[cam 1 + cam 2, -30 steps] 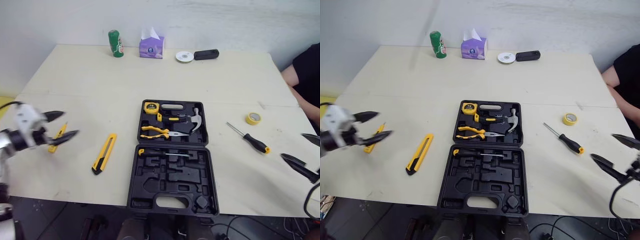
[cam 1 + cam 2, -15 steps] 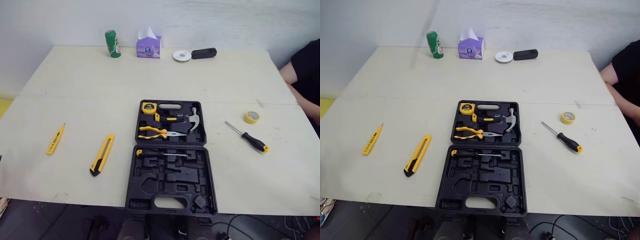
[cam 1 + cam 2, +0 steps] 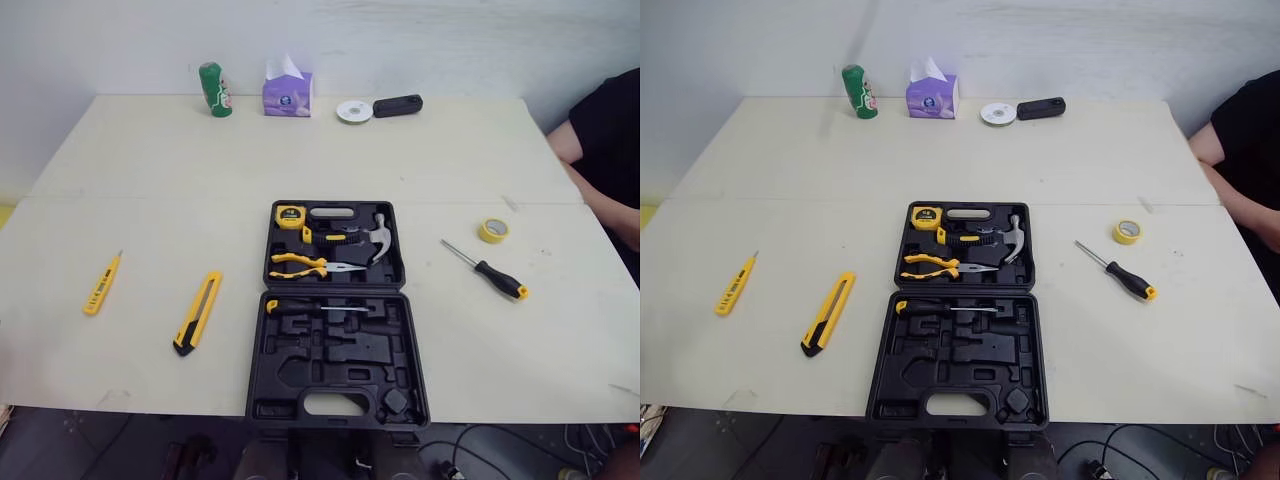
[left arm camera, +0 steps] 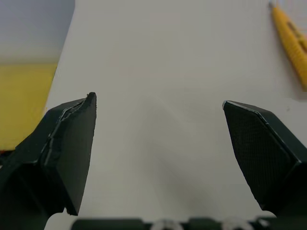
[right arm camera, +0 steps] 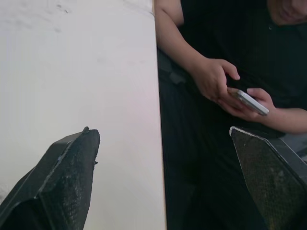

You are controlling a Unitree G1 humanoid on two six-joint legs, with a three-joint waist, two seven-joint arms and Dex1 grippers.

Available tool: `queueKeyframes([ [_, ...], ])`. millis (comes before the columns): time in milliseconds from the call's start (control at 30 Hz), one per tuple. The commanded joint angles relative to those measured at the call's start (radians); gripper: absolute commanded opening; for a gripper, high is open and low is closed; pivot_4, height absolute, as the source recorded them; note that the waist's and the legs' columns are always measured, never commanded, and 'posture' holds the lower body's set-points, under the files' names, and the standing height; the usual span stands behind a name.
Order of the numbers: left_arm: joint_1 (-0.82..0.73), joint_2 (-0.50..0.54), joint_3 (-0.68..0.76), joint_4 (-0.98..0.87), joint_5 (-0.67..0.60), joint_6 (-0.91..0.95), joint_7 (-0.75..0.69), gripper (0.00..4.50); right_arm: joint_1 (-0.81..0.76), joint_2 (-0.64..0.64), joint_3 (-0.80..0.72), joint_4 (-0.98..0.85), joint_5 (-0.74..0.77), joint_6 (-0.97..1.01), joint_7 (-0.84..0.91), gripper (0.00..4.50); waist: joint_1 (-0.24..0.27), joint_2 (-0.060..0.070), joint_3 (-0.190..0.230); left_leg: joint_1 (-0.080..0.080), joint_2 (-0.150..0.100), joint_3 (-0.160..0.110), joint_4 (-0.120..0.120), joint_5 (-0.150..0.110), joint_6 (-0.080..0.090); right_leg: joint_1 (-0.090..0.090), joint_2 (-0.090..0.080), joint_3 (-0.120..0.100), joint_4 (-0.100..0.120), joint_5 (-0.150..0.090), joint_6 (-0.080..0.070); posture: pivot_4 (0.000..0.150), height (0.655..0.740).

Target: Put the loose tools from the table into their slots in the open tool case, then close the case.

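Case (image 3: 338,310) lies open mid-table (image 3: 150,160), the two halves flat, the handle half toward the robot.
- Far half: tape measure (image 3: 290,214), yellow-handled pliers (image 3: 305,265) and hammer (image 3: 378,236) seated in slots.
- Near half: one screwdriver-type item (image 3: 315,307) in the top slot.

Loose items:
- Utility knife (image 3: 198,312), yellow and black, left of the case and near it, running roughly parallel to the case's side.
- Thin yellow stick (image 3: 102,284) further left, well apart from the case. It looks like a voltage tester, but it is too small to be sure.
- Black-and-yellow screwdriver (image 3: 487,271) right of the case, lying diagonal, tip pointing away from the robot.
- Yellow tape roll (image 3: 492,230) to the right of that tip, not touching it.

Far edge: green can (image 3: 211,90), tissue box (image 3: 288,90), white disc (image 3: 352,110) and a black oblong (image 3: 397,105) touching the disc. All are well apart from the case.

A person (image 3: 600,150) sits at the right side of the table, forearm at its edge. The right wrist view shows their hands (image 5: 216,79) holding a phone (image 5: 247,101).

Left tool (image 4: 158,99): fingers wide apart, nothing between them, over bare table with the yellow stick off to one side. Right tool (image 5: 159,129): fingers wide apart, holding nothing, at the table's edge facing the person.
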Motion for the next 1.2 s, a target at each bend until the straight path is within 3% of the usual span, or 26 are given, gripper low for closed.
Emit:
queueKeyframes([
  [33,-0.037,-0.006,-0.010,-0.099,-0.033,-0.006,-0.051,4.44,-0.023,-0.004,0.012,-0.085,0.037,0.054,0.008,4.50,0.001,0.000,0.000,0.000,0.000,0.000,0.000,0.001,-0.002,0.000,0.000,0.000,0.000,0.000,0.000,0.150,0.7400],
  [133,-0.070,-0.040,-0.046,-0.232,-0.054,0.040,-0.107,4.44,-0.069,-0.024,0.072,-0.190,0.035,0.181,0.006,4.50,0.002,0.000,0.000,-0.001,0.000,0.001,0.000,0.002,-0.004,-0.001,0.000,0.000,0.000,0.000,0.000,0.150,0.7400],
  [233,-0.084,-0.072,-0.082,-0.378,-0.081,0.118,-0.138,4.44,-0.105,-0.053,0.118,-0.295,0.069,0.428,-0.029,4.50,0.002,0.000,0.000,-0.001,0.000,0.001,0.001,0.003,-0.003,-0.001,-0.001,0.001,0.002,0.000,0.000,0.150,0.7400],
  [467,-0.058,-0.090,-0.190,-0.811,-0.189,0.408,-0.234,4.44,-0.207,-0.127,0.239,-0.479,0.064,0.618,0.071,4.50,-0.002,0.001,0.000,-0.003,-0.001,0.003,0.001,0.007,0.002,-0.005,0.000,0.002,0.005,0.000,-0.001,0.150,0.7400],
  [567,-0.064,-0.079,-0.248,-0.995,-0.264,0.550,-0.279,4.44,-0.297,-0.195,0.362,-0.451,-0.023,0.715,0.067,4.50,-0.004,0.001,0.000,-0.003,-0.001,0.005,0.002,0.007,0.003,-0.005,-0.001,0.003,0.006,0.000,0.000,0.150,0.7400],
  [667,-0.117,-0.098,-0.312,-1.127,-0.314,0.656,-0.259,4.44,-0.461,-0.197,0.462,-0.377,-0.050,0.767,0.094,4.50,-0.007,0.000,0.001,-0.003,-0.001,0.005,0.002,0.008,0.003,-0.006,0.000,0.003,0.006,0.000,0.000,0.150,0.7400],
  [933,-0.251,-0.160,-0.473,-1.400,-0.500,0.926,-0.223,4.44,-0.661,-0.187,0.651,-0.255,-0.134,0.839,0.226,4.50,-0.007,0.001,0.002,-0.005,-0.001,0.005,0.003,0.012,0.004,-0.005,0.002,0.002,0.009,0.000,0.000,0.150,0.7400],
  [1200,-0.288,-0.218,-0.554,-1.503,-0.519,0.996,-0.191,4.44,-0.764,-0.163,0.741,-0.169,-0.205,0.831,0.272,4.50,-0.013,0.001,0.002,-0.005,-0.002,0.005,0.003,0.014,0.003,-0.005,0.004,0.003,0.008,0.001,0.001,0.150,0.7400],
])
